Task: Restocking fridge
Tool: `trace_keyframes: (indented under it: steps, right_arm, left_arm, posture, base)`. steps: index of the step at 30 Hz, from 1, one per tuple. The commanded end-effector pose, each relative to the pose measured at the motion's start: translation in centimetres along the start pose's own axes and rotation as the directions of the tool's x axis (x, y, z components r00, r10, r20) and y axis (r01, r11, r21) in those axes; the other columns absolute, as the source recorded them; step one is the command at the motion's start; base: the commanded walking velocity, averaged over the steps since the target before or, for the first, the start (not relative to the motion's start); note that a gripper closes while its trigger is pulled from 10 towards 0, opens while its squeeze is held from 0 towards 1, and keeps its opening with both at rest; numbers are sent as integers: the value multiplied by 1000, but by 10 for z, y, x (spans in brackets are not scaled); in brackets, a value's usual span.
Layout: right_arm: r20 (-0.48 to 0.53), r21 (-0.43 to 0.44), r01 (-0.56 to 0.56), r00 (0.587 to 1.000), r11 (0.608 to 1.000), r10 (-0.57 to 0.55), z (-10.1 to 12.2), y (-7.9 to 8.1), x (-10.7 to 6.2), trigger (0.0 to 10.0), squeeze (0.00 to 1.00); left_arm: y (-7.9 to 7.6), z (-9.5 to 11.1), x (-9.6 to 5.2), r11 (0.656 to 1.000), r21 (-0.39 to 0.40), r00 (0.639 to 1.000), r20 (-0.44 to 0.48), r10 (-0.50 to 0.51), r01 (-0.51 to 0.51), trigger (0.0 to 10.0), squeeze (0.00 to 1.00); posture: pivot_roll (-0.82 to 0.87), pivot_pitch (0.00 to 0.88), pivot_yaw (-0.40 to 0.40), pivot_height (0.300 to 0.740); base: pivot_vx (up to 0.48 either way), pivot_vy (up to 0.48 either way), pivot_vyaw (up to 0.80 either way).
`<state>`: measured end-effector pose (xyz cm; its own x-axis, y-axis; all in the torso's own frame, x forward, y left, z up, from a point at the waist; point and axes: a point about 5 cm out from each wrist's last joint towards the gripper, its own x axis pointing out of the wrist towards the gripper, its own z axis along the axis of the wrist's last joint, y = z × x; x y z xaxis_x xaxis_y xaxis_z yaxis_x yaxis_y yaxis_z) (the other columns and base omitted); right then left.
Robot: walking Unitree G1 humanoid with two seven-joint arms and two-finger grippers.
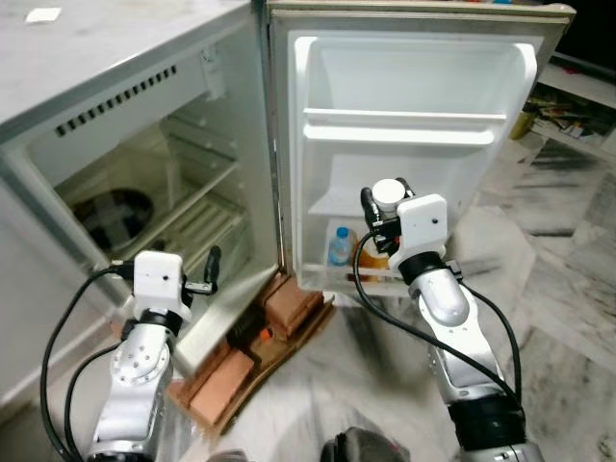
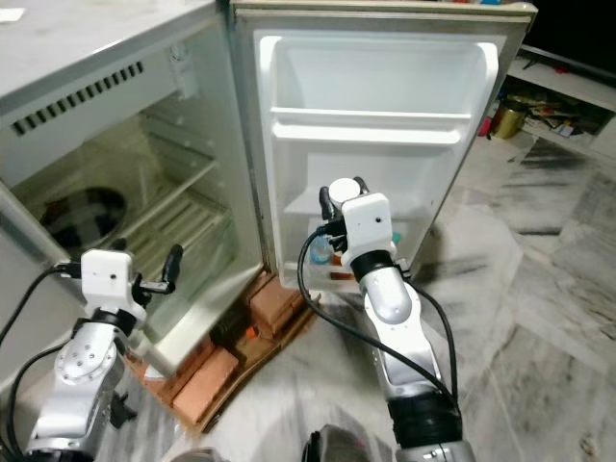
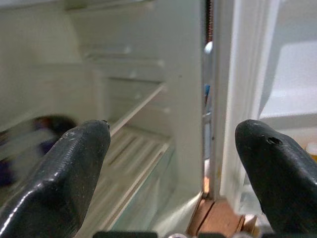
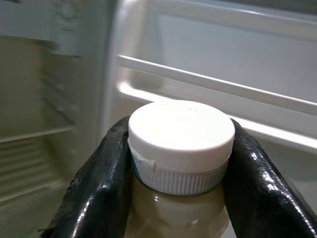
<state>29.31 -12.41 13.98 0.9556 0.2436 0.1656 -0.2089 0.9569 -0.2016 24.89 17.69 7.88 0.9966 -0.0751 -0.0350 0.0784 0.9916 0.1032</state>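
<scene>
We held the upright bottle (image 4: 181,148) clenched in our right pincer (image 1: 383,207), the door shelf (image 1: 337,274) just ahead and below; left pincer (image 3: 173,163) stood released.

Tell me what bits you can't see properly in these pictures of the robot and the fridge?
- Bottle in the right gripper: the right wrist view's edge cuts off its lower part.
- Blue-capped bottle in the fridge door: partly hidden behind the right arm, label too small.
- Dark round thing inside the fridge: too blurred to identify.
</scene>
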Motion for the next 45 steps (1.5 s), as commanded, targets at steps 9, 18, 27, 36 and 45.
trace_keyframes:
  steps: [9, 18, 27, 36, 45]
  right_arm:
    - [37, -16, 43, 998, 999, -43, 7, -6, 3, 10000, 0]
    - [44, -16, 50, 998, 999, -50, 8, -6, 4, 10000, 0]
    - [44, -15, 47, 998, 999, -47, 8, -6, 2, 10000, 0]
    - [134, -12, 7, 991, 1000, -5, 31, -4, 23, 10000, 0]
    - [139, -10, 0, 990, 1000, 2, 36, -12, 31, 10000, 0]
  left_arm:
    - [-4, 2, 1, 1000, -15, 1000, 13, -20, 20, 10000, 0]
    - [-5, 3, 1, 1000, -6, 999, 23, -30, 30, 10000, 0]
    - [-5, 3, 0, 999, -20, 999, 25, -25, 25, 10000, 0]
    - [-4, 3, 1, 999, -28, 1000, 19, -21, 22, 10000, 0]
    - [-2, 2, 0, 999, -42, 1000, 12, -2, 3, 10000, 0]
  posture:
    - [67, 15, -6, 740]
    - [67, 15, -8, 740]
    - [66, 16, -6, 740]
    - [71, 16, -6, 740]
    - [79, 17, -11, 740]
  base:
    - [203, -243, 0]
    - [0, -27, 0]
    - [0, -307, 0]
    - [0, 0, 0]
    - [0, 134, 0]
